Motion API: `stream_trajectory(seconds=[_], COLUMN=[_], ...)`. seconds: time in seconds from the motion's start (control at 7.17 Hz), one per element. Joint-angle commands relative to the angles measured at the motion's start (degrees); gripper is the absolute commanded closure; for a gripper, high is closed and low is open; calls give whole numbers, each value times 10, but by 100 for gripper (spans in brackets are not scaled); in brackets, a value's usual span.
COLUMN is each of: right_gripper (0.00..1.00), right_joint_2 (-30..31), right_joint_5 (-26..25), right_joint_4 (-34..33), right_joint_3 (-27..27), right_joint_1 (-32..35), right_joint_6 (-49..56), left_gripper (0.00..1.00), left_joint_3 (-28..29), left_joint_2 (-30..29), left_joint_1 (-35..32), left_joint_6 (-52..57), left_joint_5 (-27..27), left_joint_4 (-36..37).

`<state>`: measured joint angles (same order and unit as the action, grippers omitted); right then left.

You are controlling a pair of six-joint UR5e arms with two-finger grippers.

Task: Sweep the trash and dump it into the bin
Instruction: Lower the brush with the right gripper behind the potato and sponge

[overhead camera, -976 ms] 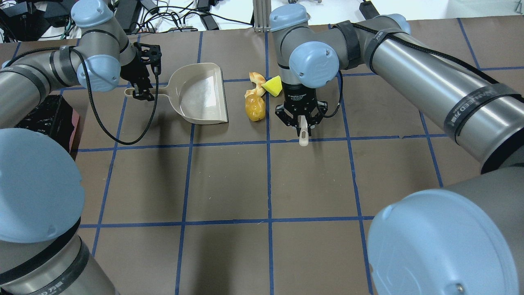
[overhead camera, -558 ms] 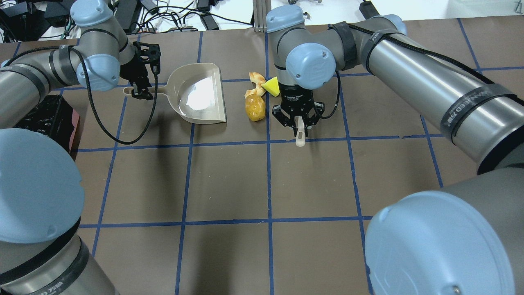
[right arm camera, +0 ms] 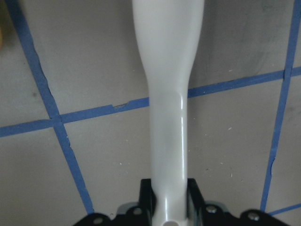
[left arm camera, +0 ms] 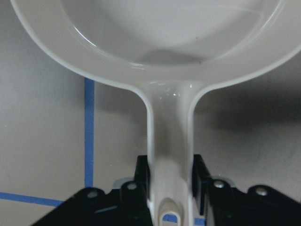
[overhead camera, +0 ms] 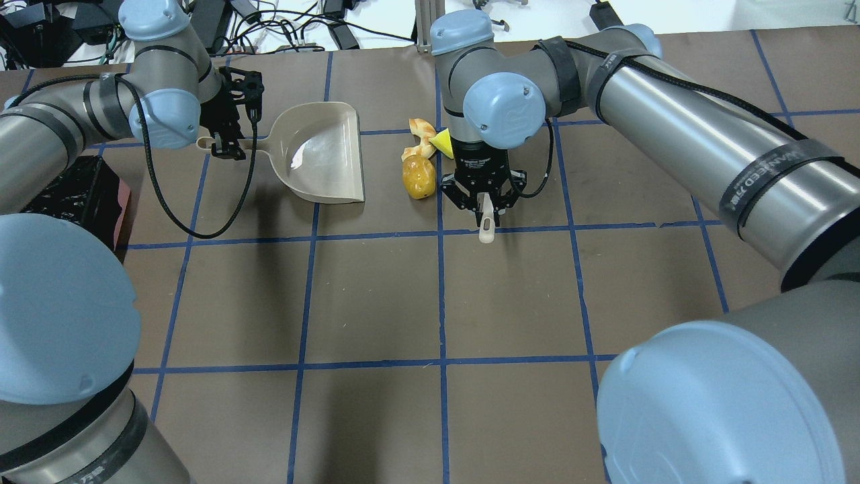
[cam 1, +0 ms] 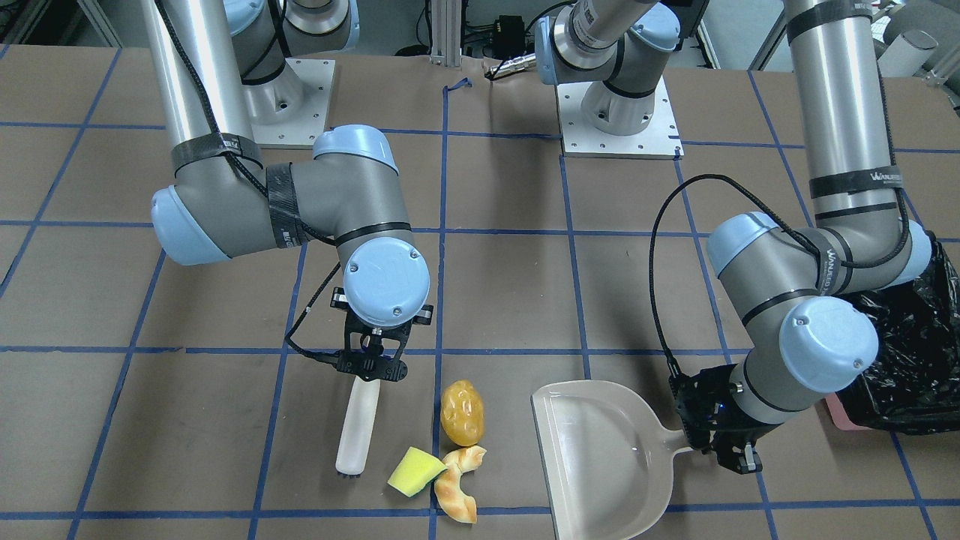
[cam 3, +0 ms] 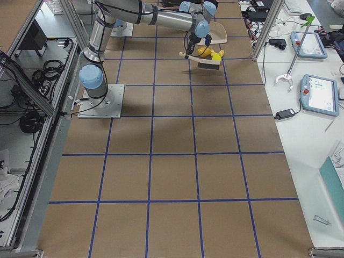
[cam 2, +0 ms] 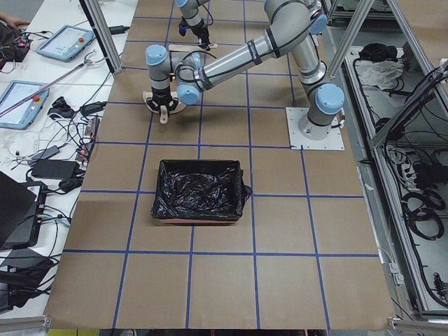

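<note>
My left gripper (overhead camera: 225,144) is shut on the handle of the beige dustpan (overhead camera: 322,158), whose open edge faces the trash. The wrist view shows the fingers (left arm camera: 143,174) clamping the handle (left arm camera: 169,150). My right gripper (overhead camera: 482,205) is shut on a white brush (cam 1: 354,431), which stands just beside the trash, on the side away from the pan. The amber potato lump (overhead camera: 418,178), the yellow sponge (cam 1: 415,471) and the tan croissant (overhead camera: 421,132) lie between the brush and the dustpan (cam 1: 600,465). The black-lined pink bin (cam 2: 199,190) sits at the table's left end (cam 1: 907,352).
The table is brown paper with a grid of blue tape lines. The two arm base plates (cam 1: 619,112) sit at the robot's side. Cables and power supplies (overhead camera: 282,27) lie beyond the table's far edge. My right wrist hides part of the sponge in the overhead view.
My right gripper has carried the brush a little left, closer to the trash. My left gripper has shifted the dustpan slightly left and farther away. The trash has not moved.
</note>
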<state>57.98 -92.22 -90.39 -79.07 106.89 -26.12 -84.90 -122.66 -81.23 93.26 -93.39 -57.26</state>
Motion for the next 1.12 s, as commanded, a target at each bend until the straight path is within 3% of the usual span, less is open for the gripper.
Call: stream_trajectory(seconds=[0.0,0.98], right_gripper=[82,81], right_joint_2=[0,0], right_joint_5=[3,3], right_joint_4=[-1,1], right_joint_3=[3,6], right_joint_1=[1,2], right_joint_6=[-1,-9], left_gripper=[99,100], left_joint_3=[-3,-10], left_joint_2=[8,9], left_joint_1=[-2,-2], left_joint_6=[2,22], left_joint_5=[15,11], left_joint_4=[0,-7])
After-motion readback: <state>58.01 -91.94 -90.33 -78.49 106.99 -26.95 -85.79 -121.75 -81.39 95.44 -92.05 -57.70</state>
